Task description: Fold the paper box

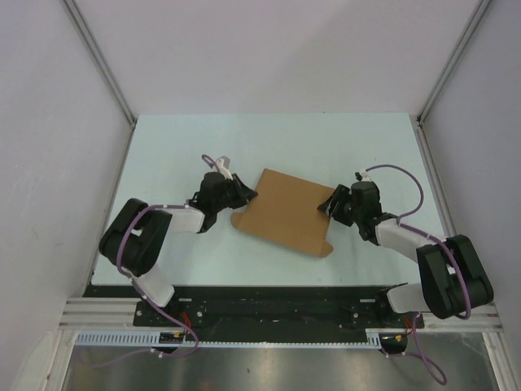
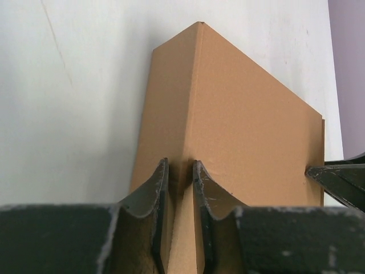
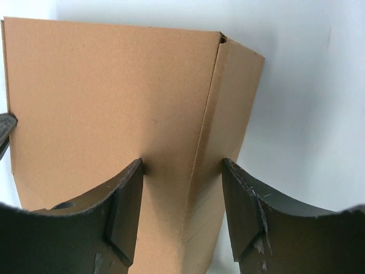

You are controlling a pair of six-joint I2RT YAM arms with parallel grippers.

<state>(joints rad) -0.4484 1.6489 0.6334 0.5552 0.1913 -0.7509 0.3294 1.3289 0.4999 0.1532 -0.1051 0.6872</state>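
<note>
I list: pale green table beneath left claw and right claw; white walls outboard of both.

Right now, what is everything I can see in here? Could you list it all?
table: one, pale blue-white, fills the floor of the cell
paper box: one, brown, middle of the table
walls: three, whitish, left, back, right
cables: several, purple, left, right and near edge
rail: one, black, near edge
arms: two, black and white, left arm, right arm
left gripper: one, black, pinching the box's left edge
right gripper: one, black, astride its right edge
</note>
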